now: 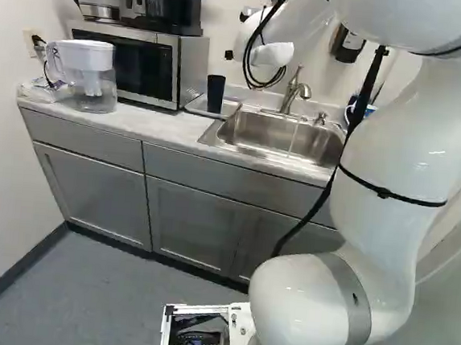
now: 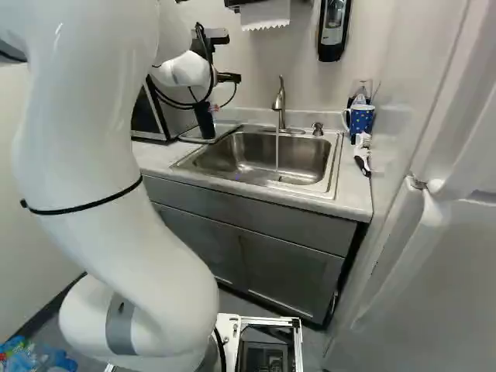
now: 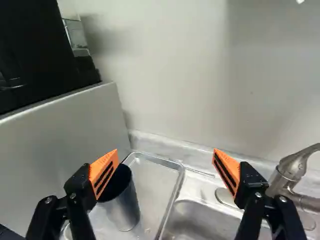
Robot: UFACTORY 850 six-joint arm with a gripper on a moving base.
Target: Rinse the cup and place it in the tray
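Observation:
The black gripper [image 2: 225, 78] hangs over the counter by the sink's back left corner in the right base view. In the wrist view the gripper [image 3: 165, 162] is open, with nothing between its orange pads. A dark cup [image 3: 125, 205] stands upright on the metal tray [image 3: 181, 175], just beside and below one finger. The left base view shows the same cup [image 1: 215, 94] between the microwave and the sink. A thin stream of water [image 2: 277, 151] runs from the faucet [image 2: 280, 101] into the sink [image 2: 339, 159].
Left of the tray stand a microwave [image 1: 147, 64] with a coffee maker [image 1: 169, 2] on top and a water pitcher [image 1: 89, 75]. A blue mug [image 2: 361, 118] and a brush [image 2: 362, 157] lie right of the sink. A soap dispenser [image 2: 333, 29] hangs on the wall.

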